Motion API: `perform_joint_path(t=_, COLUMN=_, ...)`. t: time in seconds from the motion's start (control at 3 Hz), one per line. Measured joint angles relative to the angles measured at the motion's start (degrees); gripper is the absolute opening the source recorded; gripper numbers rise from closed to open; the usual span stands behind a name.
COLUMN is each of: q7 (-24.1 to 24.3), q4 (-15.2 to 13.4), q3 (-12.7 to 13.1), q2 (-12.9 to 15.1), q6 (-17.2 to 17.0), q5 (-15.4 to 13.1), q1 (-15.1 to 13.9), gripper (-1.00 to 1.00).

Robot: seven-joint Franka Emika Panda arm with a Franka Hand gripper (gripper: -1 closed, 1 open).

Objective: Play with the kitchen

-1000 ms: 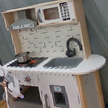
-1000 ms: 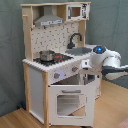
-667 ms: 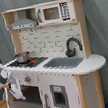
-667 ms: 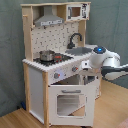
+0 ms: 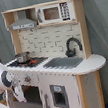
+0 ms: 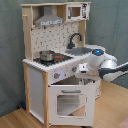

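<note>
Meanwhile the arm barely shifted beside the kitchen; pincer's opening cannot be told

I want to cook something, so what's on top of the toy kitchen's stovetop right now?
A metal pot sits on the stovetop of the kitchen, under the hood. What is inside the pot cannot be seen.

Seemingly matt painted-wood kitchen

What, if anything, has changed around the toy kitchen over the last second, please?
Almost nothing visibly changed. The arm stays beside the kitchen at counter height; it has moved down a little. The oven door remains ajar, and the pot sits on the stovetop as before.
</note>
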Motion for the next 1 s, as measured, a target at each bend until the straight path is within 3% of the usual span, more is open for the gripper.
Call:
perform_joint_path(t=0.33, q7=0.0, q4=0.19, q3=2.47, q2=2.95, q6=3.77, q5=0.0, q1=-2.38, gripper=1.0)
perform_joint_path(t=0.67, q7=0.0, q4=0.32, q3=3.69, q2=4.28, q6=5.43, q5=0.0, q1=-3.56, gripper=1.0)
perform_joint_path(t=1.0, q7=0.0, q4=0.37, q3=4.27, q2=4.91, q6=6.21, q5=0.0, q1=-4.09, gripper=-1.0)
